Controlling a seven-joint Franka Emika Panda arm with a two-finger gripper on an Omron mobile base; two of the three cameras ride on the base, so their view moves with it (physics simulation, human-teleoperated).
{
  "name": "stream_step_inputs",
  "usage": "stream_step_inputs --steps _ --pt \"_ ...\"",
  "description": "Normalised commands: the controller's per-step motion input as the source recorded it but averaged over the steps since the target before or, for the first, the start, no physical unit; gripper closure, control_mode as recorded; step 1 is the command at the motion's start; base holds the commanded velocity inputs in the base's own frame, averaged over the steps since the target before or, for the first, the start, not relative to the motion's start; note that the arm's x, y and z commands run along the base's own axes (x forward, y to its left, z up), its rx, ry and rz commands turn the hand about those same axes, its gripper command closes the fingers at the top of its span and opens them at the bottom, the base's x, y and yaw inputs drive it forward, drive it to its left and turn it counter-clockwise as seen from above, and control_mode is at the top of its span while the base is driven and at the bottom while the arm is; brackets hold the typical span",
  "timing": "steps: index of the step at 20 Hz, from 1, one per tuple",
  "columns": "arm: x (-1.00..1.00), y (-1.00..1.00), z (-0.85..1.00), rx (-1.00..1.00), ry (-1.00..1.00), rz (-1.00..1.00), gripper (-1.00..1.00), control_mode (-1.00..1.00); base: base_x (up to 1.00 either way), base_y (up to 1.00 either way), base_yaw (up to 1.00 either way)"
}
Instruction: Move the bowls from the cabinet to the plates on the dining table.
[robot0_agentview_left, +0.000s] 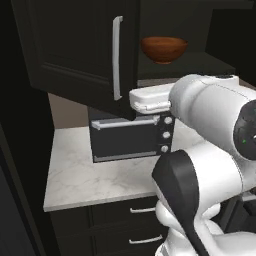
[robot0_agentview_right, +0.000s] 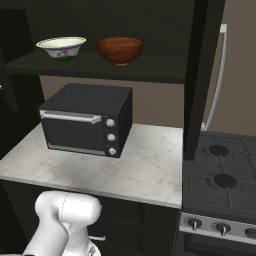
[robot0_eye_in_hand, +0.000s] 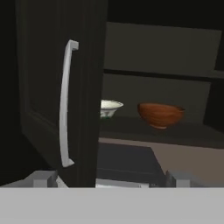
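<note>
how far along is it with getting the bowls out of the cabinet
Early. Done: the cabinet door stands open, so the shelf is exposed. In hand: nothing; the gripper is open and empty, facing the door's edge and the shelf. Left: both the reddish-brown bowl and the cream-white bowl sit on the cabinet shelf above the toaster oven; each must be carried to the dining table.

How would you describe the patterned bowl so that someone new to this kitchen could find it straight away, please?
Look at the open dark wall cabinet above the black toaster oven. On its lower shelf stand two bowls, side by side. The cream-white bowl, green-patterned low on its side, is farther from the stove than the plain reddish-brown bowl.
</note>
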Motion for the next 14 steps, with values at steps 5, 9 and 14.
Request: stream_step_inputs --steps 5,9,14 --pt "-0.12 -0.40 0.00 0.06 0.00 0.29 -1.00 -1.00 0.00 0.00 0.00" --pt "0.00 -0.30 0.00 0.09 0.00 0.31 -1.00 -1.00 0.00 0.00 0.00" --pt "0.03 -0.30 0.00 0.12 0.02 0.28 -1.00 -1.00 0.00 0.00 0.00"
